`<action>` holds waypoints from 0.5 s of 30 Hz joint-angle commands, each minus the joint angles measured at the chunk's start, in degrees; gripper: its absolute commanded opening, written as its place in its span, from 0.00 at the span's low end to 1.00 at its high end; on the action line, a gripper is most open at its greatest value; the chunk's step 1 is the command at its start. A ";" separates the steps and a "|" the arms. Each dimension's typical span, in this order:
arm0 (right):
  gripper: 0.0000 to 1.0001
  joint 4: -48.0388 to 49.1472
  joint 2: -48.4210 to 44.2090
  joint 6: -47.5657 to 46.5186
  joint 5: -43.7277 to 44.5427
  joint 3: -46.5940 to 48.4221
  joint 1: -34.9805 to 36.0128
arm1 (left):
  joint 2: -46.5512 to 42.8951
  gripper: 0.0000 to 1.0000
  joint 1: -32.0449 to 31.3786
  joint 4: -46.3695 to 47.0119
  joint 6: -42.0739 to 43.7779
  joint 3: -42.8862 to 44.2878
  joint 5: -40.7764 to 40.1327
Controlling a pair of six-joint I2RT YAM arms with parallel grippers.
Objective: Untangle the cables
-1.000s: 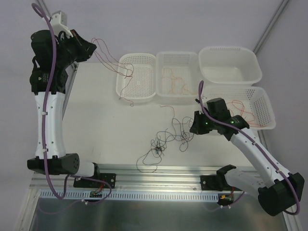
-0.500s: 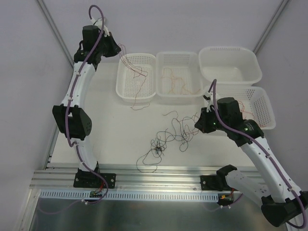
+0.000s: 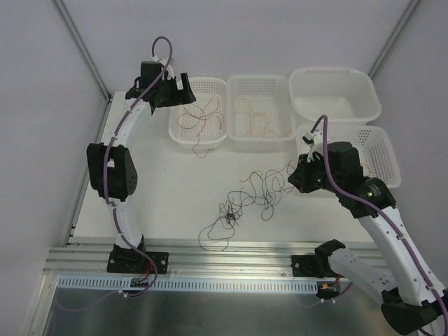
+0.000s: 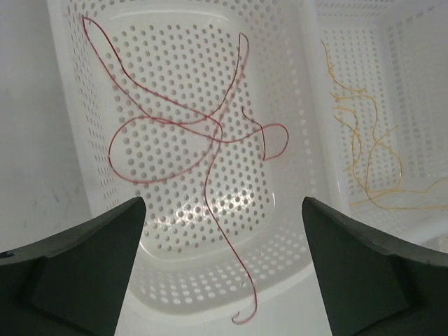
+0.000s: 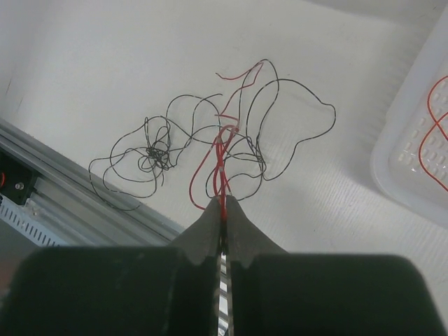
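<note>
Right gripper (image 5: 222,210) is pinched on a floppy, hair-thin red wire (image 5: 218,164) running ahead into the black tangle (image 5: 155,150), left gripper (image 4: 220,231) is wide open; I'd grab loose ends, not the knot.

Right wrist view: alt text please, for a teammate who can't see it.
The right gripper is shut on a red cable that leads into a loose tangle of black cables on the white table. The corner of a white perforated basket shows at the right edge.
</note>
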 commanded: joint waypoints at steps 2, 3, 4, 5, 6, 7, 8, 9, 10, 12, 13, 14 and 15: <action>0.01 -0.95 -1.44 -1.36 1.65 2.29 0.26 | -17.24 0.96 -1.76 2.79 -0.74 -9.10 -2.11; 0.01 -1.13 -1.97 -1.71 2.35 2.47 0.26 | -18.91 0.96 -2.20 2.70 -0.83 -13.65 -2.47; 0.01 -1.22 -2.24 -1.80 2.70 2.56 0.26 | -22.41 0.96 -3.51 2.79 -0.92 -16.04 -3.43; 0.01 -1.30 -2.41 -1.97 2.88 2.65 0.35 | -23.92 0.96 -4.30 2.96 -1.18 -18.42 -5.36; 0.01 -1.48 -3.02 -2.06 3.06 2.82 0.17 | -25.50 0.95 -5.01 3.05 -1.18 -23.05 -6.51; 0.01 -1.48 -3.20 -2.06 3.06 2.91 0.26 | -27.96 0.95 -6.84 3.14 -2.14 -25.19 -7.91; 0.01 -1.48 -3.55 -1.97 2.88 2.82 0.26 | -29.11 0.94 -7.56 3.92 -2.85 -29.56 -10.45; 0.01 -1.22 -3.99 -1.89 2.45 2.74 0.26 | -29.99 0.91 -8.35 4.54 -3.72 -31.60 -11.34; 0.01 -1.13 -4.26 -1.62 2.18 2.65 0.26 | -31.22 0.88 -8.96 5.24 -4.69 -33.54 -12.31; 0.01 -0.78 -5.04 -1.27 1.57 2.38 0.35 | -31.85 0.85 -10.81 7.43 -7.50 -38.20 -14.51; 0.01 -0.69 -5.31 -1.01 1.39 2.38 0.26 | -31.76 0.83 -11.51 8.23 -7.95 -39.43 -15.47; 0.01 -0.60 -5.57 -0.92 1.04 2.30 0.35 | -31.67 0.82 -13.17 9.11 -7.78 -41.62 -17.40; 0.01 -0.60 -6.01 -0.83 1.04 2.21 0.26 | -31.59 0.80 -13.80 12.51 -7.43 -43.04 -20.55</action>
